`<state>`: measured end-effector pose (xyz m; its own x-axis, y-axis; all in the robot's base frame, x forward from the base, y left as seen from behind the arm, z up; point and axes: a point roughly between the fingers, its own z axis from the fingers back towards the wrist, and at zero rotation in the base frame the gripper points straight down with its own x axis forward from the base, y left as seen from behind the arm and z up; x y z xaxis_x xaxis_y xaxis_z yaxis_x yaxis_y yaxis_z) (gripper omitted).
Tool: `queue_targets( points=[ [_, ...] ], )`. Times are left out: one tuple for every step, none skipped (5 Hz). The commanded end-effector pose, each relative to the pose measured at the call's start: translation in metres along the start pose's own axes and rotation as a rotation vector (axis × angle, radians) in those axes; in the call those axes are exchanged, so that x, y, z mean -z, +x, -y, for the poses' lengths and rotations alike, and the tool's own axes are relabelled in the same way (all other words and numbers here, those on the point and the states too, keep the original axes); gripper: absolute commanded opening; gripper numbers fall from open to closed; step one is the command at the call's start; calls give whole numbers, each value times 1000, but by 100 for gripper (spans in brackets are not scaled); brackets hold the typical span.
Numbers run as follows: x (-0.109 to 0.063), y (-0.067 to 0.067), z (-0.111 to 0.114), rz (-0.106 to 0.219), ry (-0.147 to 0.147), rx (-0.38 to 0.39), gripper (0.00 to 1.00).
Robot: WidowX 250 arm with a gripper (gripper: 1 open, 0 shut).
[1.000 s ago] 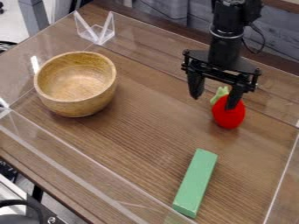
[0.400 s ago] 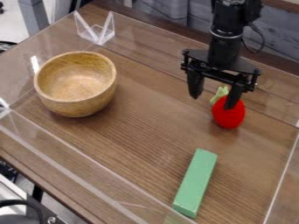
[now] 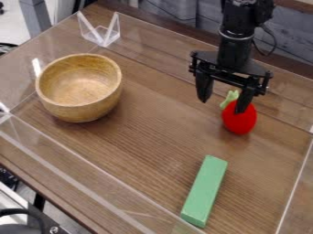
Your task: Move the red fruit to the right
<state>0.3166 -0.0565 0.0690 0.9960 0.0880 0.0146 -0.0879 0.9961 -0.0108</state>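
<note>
The red fruit [image 3: 240, 120], small and rounded with a green leafy top, rests on the wooden table at the right side. My gripper [image 3: 229, 101] points straight down just above it, open, with its black fingers [image 3: 203, 91] spread wide to either side of the leafy top. Nothing is clamped between the fingers.
A wooden bowl [image 3: 80, 87] stands at the left. A green block [image 3: 206, 190] lies near the front edge. Clear plastic walls [image 3: 98, 32] ring the table [image 3: 134, 146], with the back wall close behind the fruit.
</note>
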Motion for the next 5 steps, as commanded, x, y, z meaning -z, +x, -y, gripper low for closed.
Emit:
queue_targets(
  points=[
    [-28,11,-8,77,-22,-16,100],
    [-38,10,-16,89,-35,-26,100],
    [-56,11,-31,117,-53,-46,100],
    [-69,13,-58,146,-49,-75,100],
    [-76,16,-93,164,-38,-120,100]
  ],
)
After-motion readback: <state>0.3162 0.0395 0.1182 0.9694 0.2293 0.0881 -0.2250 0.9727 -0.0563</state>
